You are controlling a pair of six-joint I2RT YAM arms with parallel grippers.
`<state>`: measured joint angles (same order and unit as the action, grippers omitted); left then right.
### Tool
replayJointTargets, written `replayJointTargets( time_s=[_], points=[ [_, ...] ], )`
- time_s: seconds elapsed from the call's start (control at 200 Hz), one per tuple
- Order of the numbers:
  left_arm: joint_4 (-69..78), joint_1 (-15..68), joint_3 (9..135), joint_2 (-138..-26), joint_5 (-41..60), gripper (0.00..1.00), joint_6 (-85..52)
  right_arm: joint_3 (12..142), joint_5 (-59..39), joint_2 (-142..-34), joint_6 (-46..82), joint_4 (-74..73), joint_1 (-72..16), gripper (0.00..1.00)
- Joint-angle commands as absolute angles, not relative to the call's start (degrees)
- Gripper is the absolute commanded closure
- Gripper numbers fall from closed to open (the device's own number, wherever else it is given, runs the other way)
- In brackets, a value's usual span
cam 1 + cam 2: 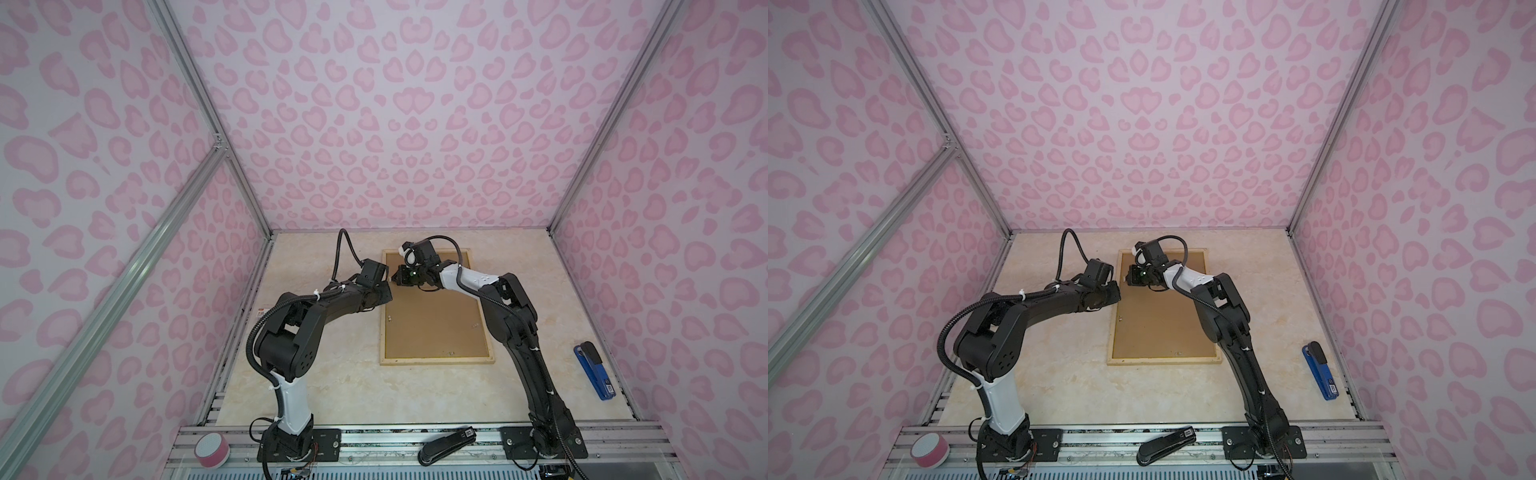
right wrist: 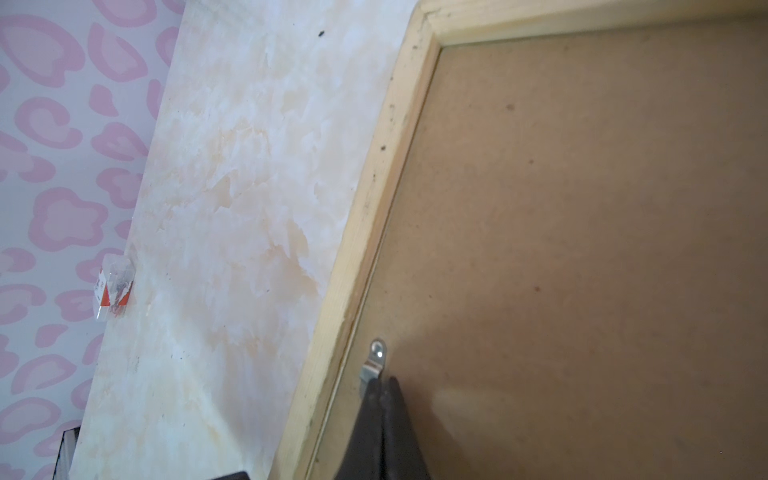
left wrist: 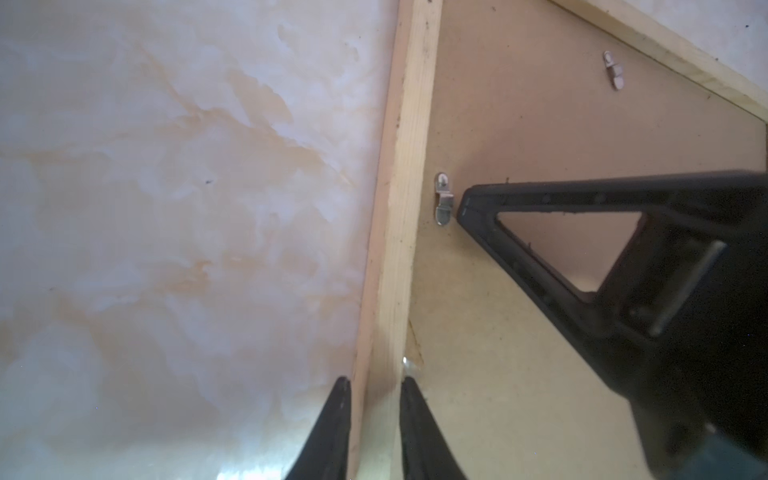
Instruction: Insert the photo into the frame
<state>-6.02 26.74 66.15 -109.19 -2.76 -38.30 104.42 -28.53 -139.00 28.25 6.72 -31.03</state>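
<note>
Looking from the front edge of the cream marble-look desk [image 1: 332, 374]: a blue-and-black stapler [image 1: 592, 370] sits by the right edge. Past it, middle to back, the pale natural-wood rectangular frame [image 1: 436, 360] lies back up with the brown fibreboard backing board [image 1: 432, 324] in it; the photo is hidden, can't see it. Left gripper [image 3: 374, 380] straddles the frame's left rail, narrow. Right gripper [image 2: 384, 382] is closed, tips touching a small silver metal clip [image 2: 372, 365] on the board.

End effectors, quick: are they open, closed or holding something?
Left end effector: astride the frame; grip cannot be told.
Right end effector: closed, empty, tip at metal clip.
</note>
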Motion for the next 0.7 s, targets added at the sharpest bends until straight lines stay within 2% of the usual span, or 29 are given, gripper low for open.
replayJointTargets(
  time_s=[0.0,0.255,0.35,0.415,0.695],
  points=[
    [-6.5,26.5,66.8,-110.1,-2.4,0.76,-39.4,104.2,-27.6,-140.4,28.6,9.2,-31.5,1.0],
    [-5.8,26.4,67.0,-111.4,-1.3,0.8,-39.7,103.9,-29.3,-140.9,31.2,6.7,-31.7,1.0],
    [-5.7,26.3,67.2,-111.7,-1.1,0.81,-39.9,103.5,-28.5,-140.2,30.5,7.4,-31.5,0.84],
    [-5.7,26.3,67.3,-111.9,-0.8,0.81,-39.9,103.0,-28.2,-139.6,30.1,7.6,-31.3,0.8],
    [-5.9,26.2,67.9,-112.8,0.0,0.84,-40.1,102.3,-28.6,-139.6,31.2,6.8,-31.1,0.84]
  ],
)
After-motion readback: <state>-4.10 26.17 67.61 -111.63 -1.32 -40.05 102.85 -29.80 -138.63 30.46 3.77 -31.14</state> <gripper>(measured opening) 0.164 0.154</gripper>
